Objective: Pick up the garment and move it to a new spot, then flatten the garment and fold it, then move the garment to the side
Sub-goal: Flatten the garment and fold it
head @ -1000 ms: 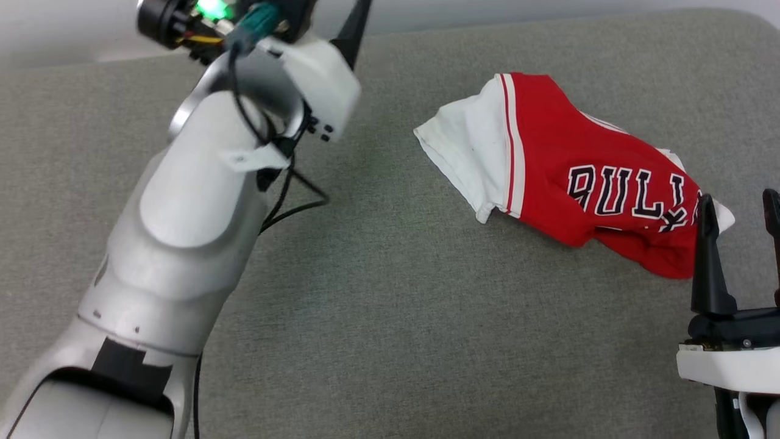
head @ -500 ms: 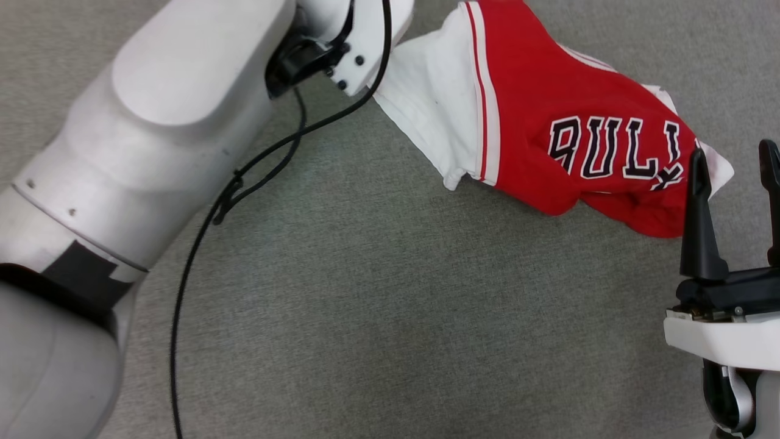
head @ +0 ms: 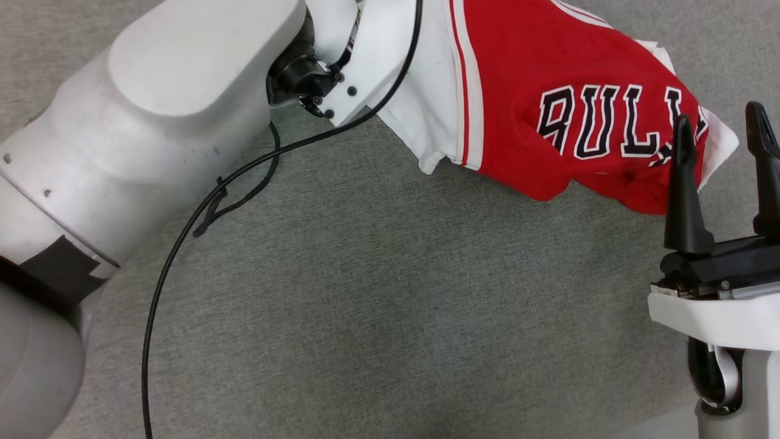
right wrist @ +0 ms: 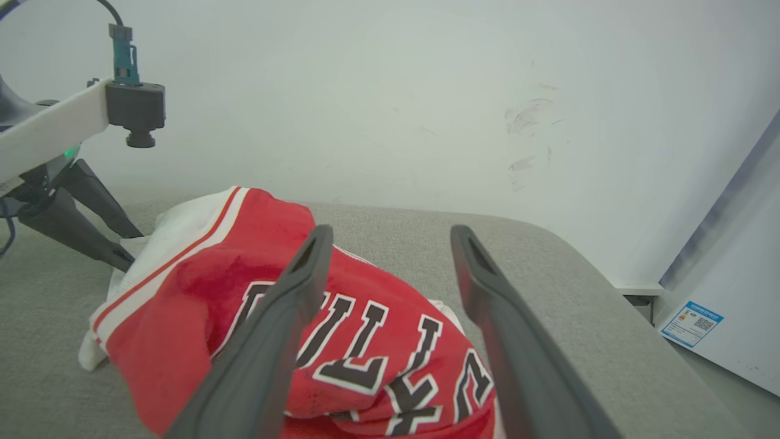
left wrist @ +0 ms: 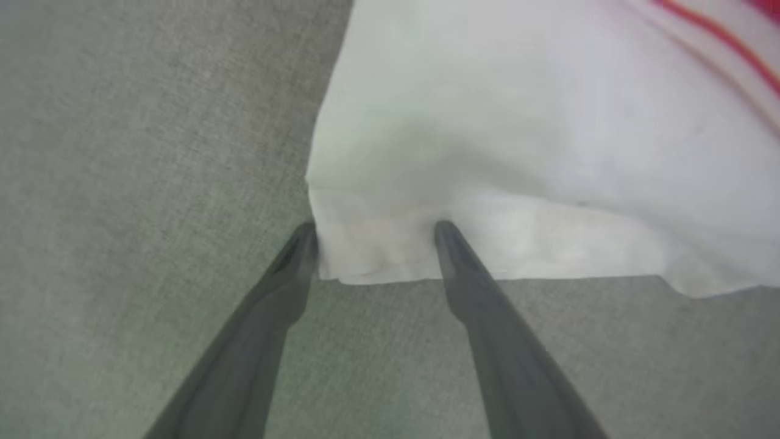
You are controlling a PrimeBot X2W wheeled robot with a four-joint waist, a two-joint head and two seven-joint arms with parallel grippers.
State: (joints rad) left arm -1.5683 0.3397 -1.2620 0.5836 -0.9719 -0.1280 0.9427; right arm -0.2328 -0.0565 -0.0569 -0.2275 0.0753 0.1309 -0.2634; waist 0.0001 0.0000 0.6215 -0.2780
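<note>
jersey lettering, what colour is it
Black with a white outline, on the red jersey; clearest in the head view.

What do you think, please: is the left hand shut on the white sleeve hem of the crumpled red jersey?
Not quite: the left hand is open, its fingers spread at the white sleeve hem of the crumpled red jersey, as the left wrist view shows.

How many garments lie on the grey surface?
1. The garment lies at the head view's upper right, white sleeve at the left gripper; another could hide beneath it.
</note>
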